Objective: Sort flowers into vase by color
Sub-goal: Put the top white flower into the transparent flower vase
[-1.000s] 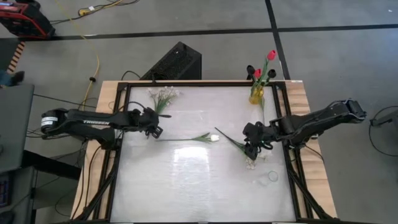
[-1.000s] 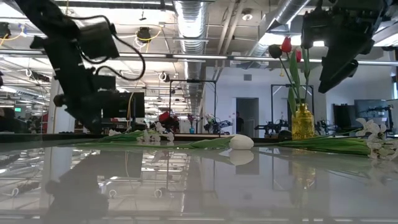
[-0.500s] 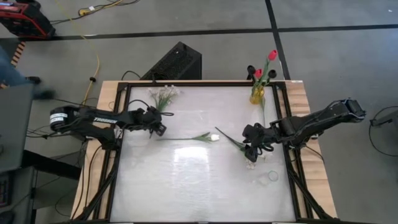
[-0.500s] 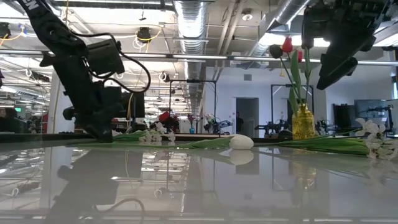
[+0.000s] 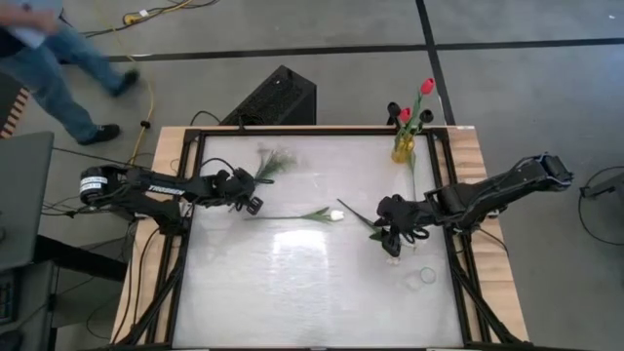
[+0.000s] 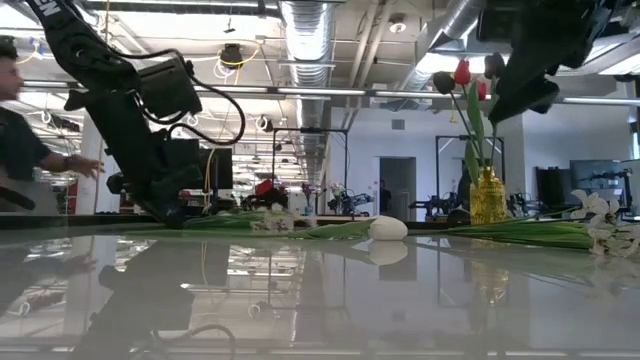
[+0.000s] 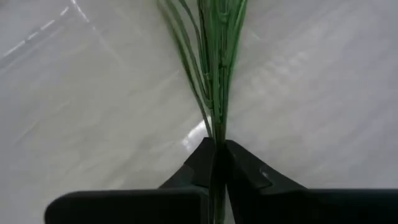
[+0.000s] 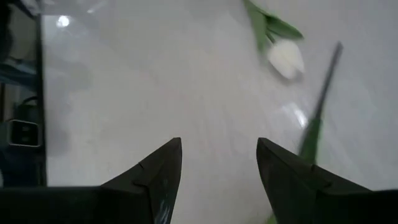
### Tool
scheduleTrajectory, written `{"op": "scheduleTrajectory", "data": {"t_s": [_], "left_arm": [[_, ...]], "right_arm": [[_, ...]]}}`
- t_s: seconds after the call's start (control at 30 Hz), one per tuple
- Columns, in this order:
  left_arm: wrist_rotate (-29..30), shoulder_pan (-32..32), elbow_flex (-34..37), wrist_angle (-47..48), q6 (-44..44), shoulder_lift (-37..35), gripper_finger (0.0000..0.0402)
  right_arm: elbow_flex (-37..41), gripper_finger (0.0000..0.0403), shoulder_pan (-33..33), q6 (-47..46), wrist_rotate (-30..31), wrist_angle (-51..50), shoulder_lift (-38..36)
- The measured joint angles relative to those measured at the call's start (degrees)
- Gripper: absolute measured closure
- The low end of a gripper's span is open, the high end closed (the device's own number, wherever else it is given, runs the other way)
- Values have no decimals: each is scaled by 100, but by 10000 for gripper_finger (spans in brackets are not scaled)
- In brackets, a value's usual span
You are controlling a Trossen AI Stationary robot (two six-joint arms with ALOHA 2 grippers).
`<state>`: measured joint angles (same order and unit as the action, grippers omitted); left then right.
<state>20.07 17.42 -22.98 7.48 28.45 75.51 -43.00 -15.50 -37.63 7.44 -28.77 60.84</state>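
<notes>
At the counter's (image 5: 292,292) left, the left end effector (image 7: 217,154) is clamped on the thin green stems of a sprig of tiny white blossoms (image 5: 273,163), which fans out toward the far edge. In the middle a white tulip (image 5: 317,214) lies flat. Further right, the right end effector (image 8: 219,163) hangs with fingers apart above a second white sprig (image 6: 598,215), near a yellow vase (image 5: 402,148) holding red and dark tulips (image 5: 425,87). The wiry stems could slip from the narrow pinch during the lift, or the loose spray could snag the tulip.
</notes>
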Motion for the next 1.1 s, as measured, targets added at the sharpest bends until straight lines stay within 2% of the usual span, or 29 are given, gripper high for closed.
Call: {"op": "scheduleTrajectory", "data": {"t_s": [0.33,0.43,0.6,0.77,0.93,1.1], "left_arm": [[731,-1023,13,-1442,-326,-975,392],[576,-1382,4,-2128,-618,-1354,393],[-54,-2088,4,-3515,-1111,-1648,393],[-196,-2794,-4,-4569,-1433,-1534,393],[-293,-3432,-4,-5710,-1913,-1079,393],[-698,-3768,-4,-6636,-2223,-493,393]], "right_arm": [[0,168,-268,1284,85,1699,106],[0,168,-304,1791,190,2546,371],[0,168,-304,2540,178,4095,1108],[-73,168,-302,3043,175,5630,1961],[-467,168,-259,3523,234,6910,2928],[-1086,168,-221,3944,315,7234,3690]]}}
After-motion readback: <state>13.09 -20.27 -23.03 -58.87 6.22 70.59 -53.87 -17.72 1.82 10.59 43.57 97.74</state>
